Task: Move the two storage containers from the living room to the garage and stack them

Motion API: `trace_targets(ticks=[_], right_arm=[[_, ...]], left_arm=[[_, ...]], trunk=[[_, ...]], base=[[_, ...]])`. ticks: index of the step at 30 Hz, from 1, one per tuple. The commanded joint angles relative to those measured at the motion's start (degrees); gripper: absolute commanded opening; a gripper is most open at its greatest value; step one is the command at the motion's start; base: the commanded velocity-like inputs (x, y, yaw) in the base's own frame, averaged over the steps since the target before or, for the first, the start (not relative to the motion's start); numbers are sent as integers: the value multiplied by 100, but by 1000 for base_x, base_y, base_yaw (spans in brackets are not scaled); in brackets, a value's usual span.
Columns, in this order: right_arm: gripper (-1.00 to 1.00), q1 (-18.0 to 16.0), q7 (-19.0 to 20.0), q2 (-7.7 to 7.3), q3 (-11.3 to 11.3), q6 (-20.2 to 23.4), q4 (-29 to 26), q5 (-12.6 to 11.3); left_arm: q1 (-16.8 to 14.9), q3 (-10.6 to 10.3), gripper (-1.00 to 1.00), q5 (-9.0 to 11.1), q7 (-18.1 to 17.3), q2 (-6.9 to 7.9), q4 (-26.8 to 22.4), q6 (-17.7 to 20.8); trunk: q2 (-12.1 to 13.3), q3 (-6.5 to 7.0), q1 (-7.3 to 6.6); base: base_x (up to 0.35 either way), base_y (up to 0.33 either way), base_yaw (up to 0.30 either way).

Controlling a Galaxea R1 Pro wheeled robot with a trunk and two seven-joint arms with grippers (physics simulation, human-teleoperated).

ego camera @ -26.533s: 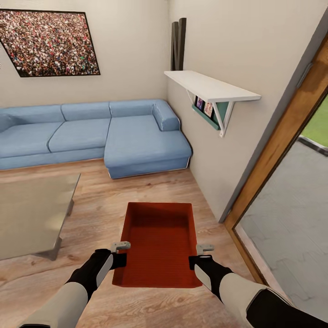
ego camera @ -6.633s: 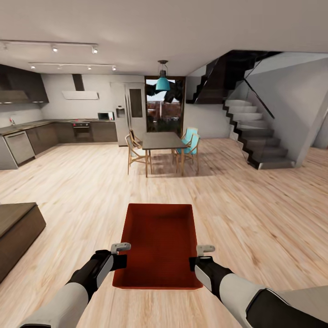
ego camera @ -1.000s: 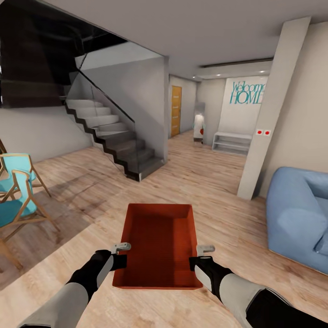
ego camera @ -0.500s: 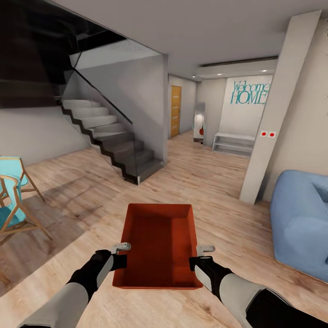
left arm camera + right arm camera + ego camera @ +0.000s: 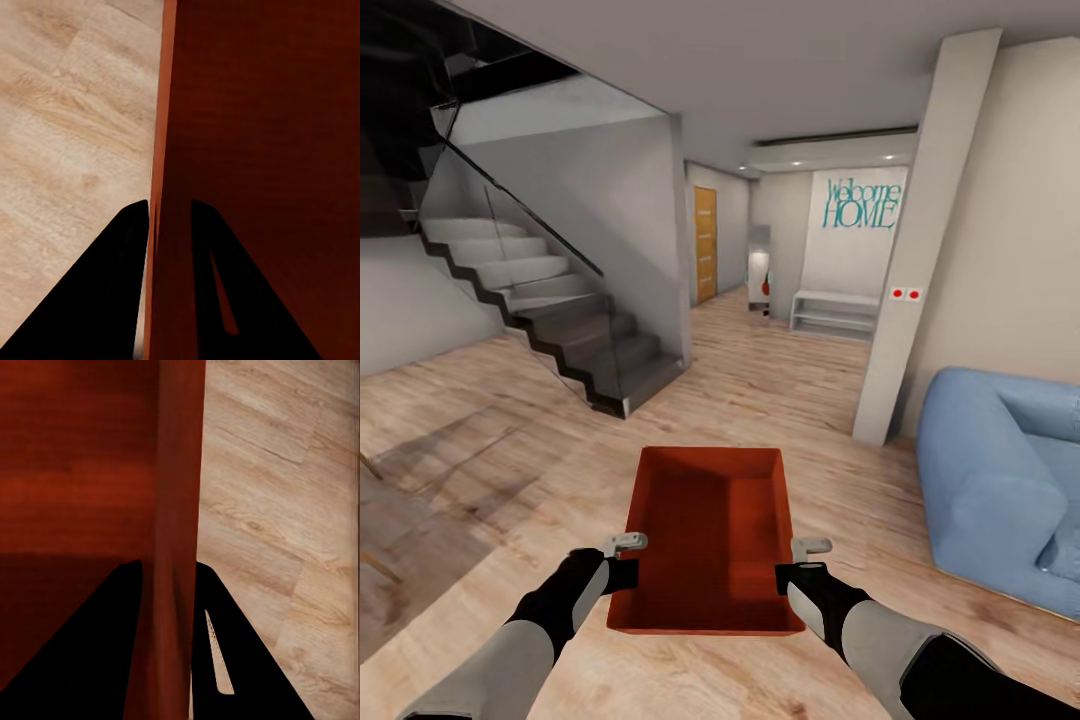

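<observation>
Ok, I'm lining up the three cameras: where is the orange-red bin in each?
Head view: storage container low centre, held between both grippers.
Left wrist view: its side wall runs between the left gripper's fingers.
Right wrist view: the opposite wall sits between the right gripper's fingers.
Shared landmark: light wood-plank floor.

Teal lettering reading "Welcome HOME" (image 5: pixel 863 203) stands on the pale beige far wall (image 5: pixel 850 260), above a low white shelf unit (image 5: pixel 834 314). No other text is legible.
</observation>
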Motion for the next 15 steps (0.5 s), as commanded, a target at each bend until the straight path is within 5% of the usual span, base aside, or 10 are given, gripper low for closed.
trace_targets(ticks=[1,15], right_arm=[[-100,-8,-40,-3,-23,35,-14,149],[-100,-8,-40,-3,-23,35,-14,149]], left_arm=[[-1,30,-100,-178,102,6,-5,47],[-2,31,-100,-178,102,6,-5,47]], trunk=[[-13,-13,7],[-13,-13,7]], base=[[323,0,-194],[323,0,-73]])
